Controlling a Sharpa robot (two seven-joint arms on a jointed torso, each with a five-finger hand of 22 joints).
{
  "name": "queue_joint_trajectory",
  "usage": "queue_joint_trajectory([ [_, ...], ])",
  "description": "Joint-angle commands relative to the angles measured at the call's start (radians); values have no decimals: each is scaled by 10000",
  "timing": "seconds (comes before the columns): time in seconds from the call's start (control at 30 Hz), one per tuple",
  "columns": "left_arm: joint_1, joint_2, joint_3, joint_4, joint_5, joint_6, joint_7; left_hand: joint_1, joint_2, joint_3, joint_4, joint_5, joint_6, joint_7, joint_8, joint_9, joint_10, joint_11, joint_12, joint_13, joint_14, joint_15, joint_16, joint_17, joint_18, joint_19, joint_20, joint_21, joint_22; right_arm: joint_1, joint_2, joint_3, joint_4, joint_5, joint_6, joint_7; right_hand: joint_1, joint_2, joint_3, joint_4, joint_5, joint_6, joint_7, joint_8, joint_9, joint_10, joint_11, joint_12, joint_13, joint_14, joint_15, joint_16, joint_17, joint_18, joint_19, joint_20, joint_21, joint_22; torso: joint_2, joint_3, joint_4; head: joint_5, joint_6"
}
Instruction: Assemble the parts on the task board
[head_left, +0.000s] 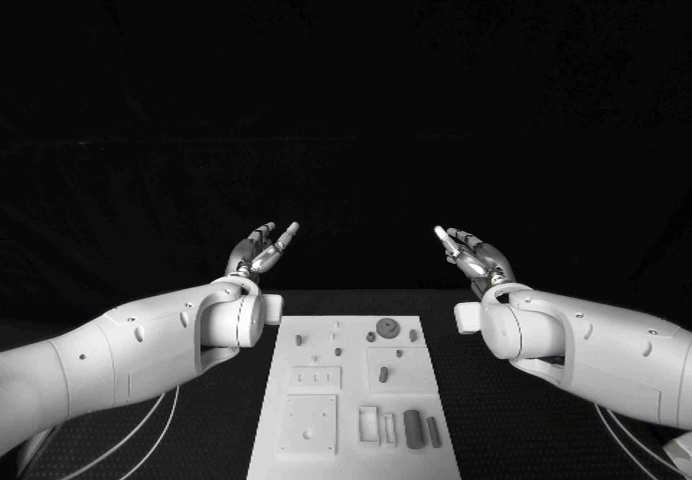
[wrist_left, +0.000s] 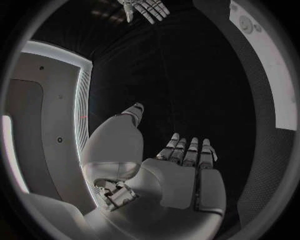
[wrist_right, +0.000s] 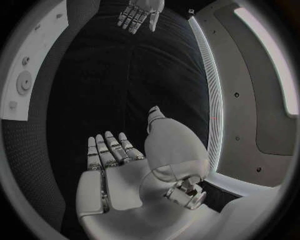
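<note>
White task board (head_left: 356, 330) on black table (head_left: 490, 420); left hand (head_left: 261, 248), right hand (head_left: 473, 252) spread, empty.

- I see a black table (head_left: 577, 420) with a matte, finely textured top.
- Behind the table, I see a dark backdrop (head_left: 346, 120) closing off the room.
- Light falls on the table's near part; beyond the table it dims.
</note>
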Motion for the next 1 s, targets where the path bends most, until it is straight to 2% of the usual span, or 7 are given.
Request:
queue_joint_trajectory([
  [0.03,310,241,-148,-668,88,1619,-1050,456,-42,75,180,57,109,33,145,115,144,5,56,24,35,120,115,129,-3,22,122,69,177,282,110,-152,-528,-34,2230,-1047,1573,-179,-170,103,75,574,1216,581,669,1074,202,250,142,829,311,787,906,-2,534,386,505,2475,0,0,-1,2,1],
  [0.17,702,541,-388,-1469,121,2192,-1474,523,77,-41,162,52,174,125,240,221,315,93,95,58,174,176,274,431,-3,104,82,158,629,662,237,-408,-1175,-34,3126,-1489,2388,-365,-327,66,75,1503,1338,1378,1526,2696,303,673,380,2126,487,1767,1909,296,1708,342,1305,5998,0,0,-1,2,1],
  [0.3,898,691,-509,-1870,138,2479,-1686,1003,459,-610,127,50,780,627,903,887,1436,507,366,264,967,450,990,1699,29,656,20,522,2284,869,306,-548,-1528,-34,3615,-1730,3259,-544,-628,110,86,2409,1374,1717,1659,3617,327,1010,503,3237,414,2061,1918,676,2634,243,1423,5842,0,0,-1,2,1],
  [0.4,942,724,-535,-1959,141,2543,-1734,1937,809,-815,75,180,2340,1132,2203,2034,4376,1020,1275,815,3403,880,2603,3804,184,2936,173,1748,6245,936,328,-594,-1642,-34,3773,-1808,3795,-650,-912,161,79,3247,1310,1942,1663,4625,215,1399,690,4162,149,2330,1979,986,3460,188,1533,5695,0,0,-1,2,1],
  [0.47,940,654,-540,-1955,-126,3083,-1808,2750,974,-873,-14,469,3332,1432,2522,2079,5546,1364,1868,1041,4670,847,3070,3911,458,4320,92,1949,5984,938,539,-595,-2577,-4619,2325,-2290,4073,-685,-1051,163,75,3724,1236,2065,1672,5143,54,1578,786,4724,-41,2507,2038,1155,3925,159,1603,5619,1,-6,9,25,-118],
  [0.67,940,578,-542,-1904,-779,3273,-1898,4653,1064,-477,-103,253,5583,1443,2916,1968,8093,1383,2865,1509,7880,126,4146,4356,1152,7553,-447,2253,5252,937,724,-594,-2921,-6402,2394,-2419,4699,-653,-1424,210,93,4980,940,2314,1688,6437,-442,1940,1027,6438,-724,3028,2250,1722,5630,70,1936,5379,-1,-5,-1,50,-123],
  [1.0,942,338,-543,-1642,-1157,3537,-1892,5716,976,-407,-214,129,7033,1165,2694,1914,9576,970,2902,1843,9033,-288,4261,4810,1132,9090,-858,1967,4687,930,1196,-588,-3350,-9100,3174,-2592,5568,-418,-1845,186,84,6342,498,2320,1606,7750,-919,2004,1186,8756,-1748,3806,2748,2434,7951,-88,2512,5217,18,-4,-23,80,-746],
])
